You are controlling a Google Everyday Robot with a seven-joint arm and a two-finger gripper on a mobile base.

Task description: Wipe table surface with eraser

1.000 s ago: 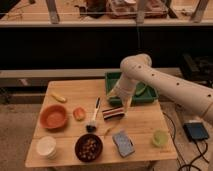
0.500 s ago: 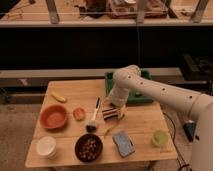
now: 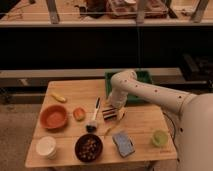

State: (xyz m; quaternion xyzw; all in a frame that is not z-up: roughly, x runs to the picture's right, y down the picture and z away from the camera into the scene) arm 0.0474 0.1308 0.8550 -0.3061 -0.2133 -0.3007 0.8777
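Note:
The table surface (image 3: 145, 120) is a light wooden plank top. The eraser (image 3: 108, 114), a small dark block with pale stripes, lies near the table's middle. My gripper (image 3: 116, 107) reaches down from the white arm (image 3: 150, 92) and sits right at the eraser's upper right side, partly covering it. Whether it touches the eraser cannot be told.
A white-handled black brush (image 3: 94, 116) lies just left of the eraser. A blue-grey pad (image 3: 123, 143) is in front. An orange bowl (image 3: 53, 116), an orange fruit (image 3: 79, 114), a banana (image 3: 59, 98), a white cup (image 3: 46, 147), a dark bowl (image 3: 89, 147) and a green cup (image 3: 159, 138) stand around. A green tray (image 3: 131, 76) is behind.
The arm's elbow has swung left and folded closer over the table. The gripper has come down by the eraser, which has hardly shifted.

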